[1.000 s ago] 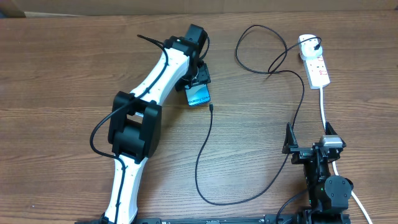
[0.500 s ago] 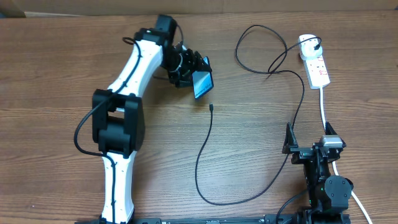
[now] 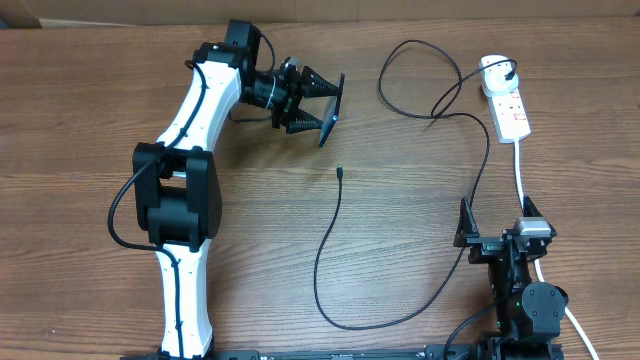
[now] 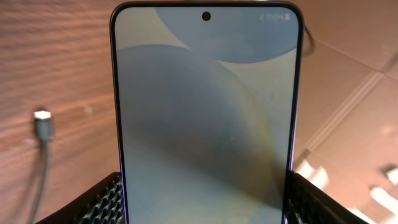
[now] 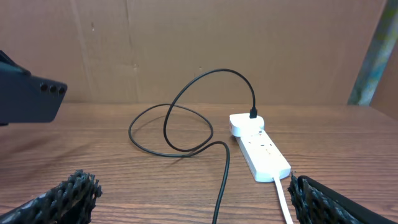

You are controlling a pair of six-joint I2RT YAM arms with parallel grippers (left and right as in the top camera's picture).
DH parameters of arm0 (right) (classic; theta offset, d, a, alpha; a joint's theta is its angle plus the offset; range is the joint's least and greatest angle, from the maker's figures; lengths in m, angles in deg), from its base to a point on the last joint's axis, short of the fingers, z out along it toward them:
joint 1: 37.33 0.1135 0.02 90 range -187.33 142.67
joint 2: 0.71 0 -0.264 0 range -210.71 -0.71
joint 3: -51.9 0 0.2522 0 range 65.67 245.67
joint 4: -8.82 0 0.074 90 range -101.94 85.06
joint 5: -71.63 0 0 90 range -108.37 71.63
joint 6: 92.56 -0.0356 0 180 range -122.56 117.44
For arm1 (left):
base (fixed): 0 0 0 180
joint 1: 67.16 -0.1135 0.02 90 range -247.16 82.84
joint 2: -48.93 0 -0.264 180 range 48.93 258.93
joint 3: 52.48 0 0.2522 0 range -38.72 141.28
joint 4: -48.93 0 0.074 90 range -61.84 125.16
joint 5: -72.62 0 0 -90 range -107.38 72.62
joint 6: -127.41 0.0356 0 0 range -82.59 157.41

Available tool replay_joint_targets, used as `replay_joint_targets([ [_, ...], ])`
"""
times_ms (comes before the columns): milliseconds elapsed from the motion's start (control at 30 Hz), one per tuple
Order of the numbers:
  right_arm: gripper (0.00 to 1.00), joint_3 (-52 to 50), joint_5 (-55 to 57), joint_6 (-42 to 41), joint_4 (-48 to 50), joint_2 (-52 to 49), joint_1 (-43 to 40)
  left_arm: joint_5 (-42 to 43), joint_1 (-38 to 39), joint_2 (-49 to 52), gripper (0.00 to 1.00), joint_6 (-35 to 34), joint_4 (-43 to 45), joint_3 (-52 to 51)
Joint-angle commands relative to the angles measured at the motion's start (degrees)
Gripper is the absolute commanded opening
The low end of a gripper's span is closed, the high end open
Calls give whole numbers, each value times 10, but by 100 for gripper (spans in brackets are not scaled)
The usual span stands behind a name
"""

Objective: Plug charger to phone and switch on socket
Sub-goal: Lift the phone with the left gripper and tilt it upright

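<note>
Phone, slim glossy slab, clamped in left end effector; right end effector gapes.

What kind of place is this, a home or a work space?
Probably a robot lab or test bench, not a home. Two robot arms are mounted at a bare wooden table, plain cardboard sheets wall it in, and only a phone, a black charger cable and a white power strip are there.
</note>
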Motion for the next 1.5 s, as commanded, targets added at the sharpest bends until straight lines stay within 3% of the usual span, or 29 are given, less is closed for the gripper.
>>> replay_joint_targets([
  [0, 100, -6, 4, 0, 3, 5, 2, 114, -6, 0, 63, -5, 5, 18],
  [200, 100, -6, 4, 0, 3, 5, 2, 156, -9, 0, 64, -37, 18, 18],
  [367, 100, -6, 4, 0, 3, 5, 2, 154, -10, 0, 64, -103, 39, 18],
  [567, 100, -6, 4, 1, 3, 5, 2, 146, -12, 0, 65, -219, 112, 18],
  [733, 100, -6, 4, 0, 3, 5, 2, 126, -12, 0, 63, -369, 143, 18],
  [933, 100, -6, 4, 0, 3, 5, 2, 104, -12, 0, 63, -461, 149, 18],
  [1233, 100, -6, 4, 0, 3, 5, 2, 80, -12, 0, 64, -475, 151, 18],
  [1467, 100, -6, 4, 0, 3, 5, 2, 103, -12, 0, 61, -470, 214, 18],
])
